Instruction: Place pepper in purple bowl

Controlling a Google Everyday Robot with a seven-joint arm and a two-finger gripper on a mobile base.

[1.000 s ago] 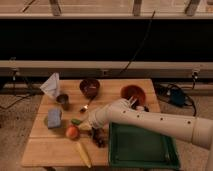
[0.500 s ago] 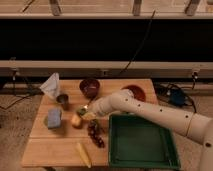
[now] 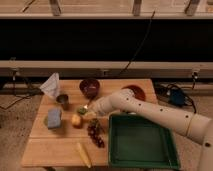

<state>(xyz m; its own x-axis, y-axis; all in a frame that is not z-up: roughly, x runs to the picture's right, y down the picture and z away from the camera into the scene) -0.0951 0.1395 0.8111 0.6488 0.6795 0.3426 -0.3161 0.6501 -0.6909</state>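
Observation:
The pepper [image 3: 81,110] shows as a small green piece on the wooden table [image 3: 45,150], right at the tip of my gripper [image 3: 87,112]. The gripper reaches in from the right on a white arm [image 3: 150,112]. The purple bowl [image 3: 90,87] stands upright at the table's far side, just behind the gripper and a little to its right, apart from it. I cannot tell whether the pepper is held or only touched.
A round orange fruit [image 3: 76,120] lies just in front of the gripper. Dark grapes [image 3: 95,134] and a yellow corn piece [image 3: 83,154] lie nearer. A grey cup [image 3: 63,100], a white bag [image 3: 51,85], a blue sponge [image 3: 53,119], an orange-red bowl [image 3: 134,92] and a green tray [image 3: 142,142] surround them.
My gripper has moved a little toward the table's far side, closer to the purple bowl. The arm now lies farther back across the table.

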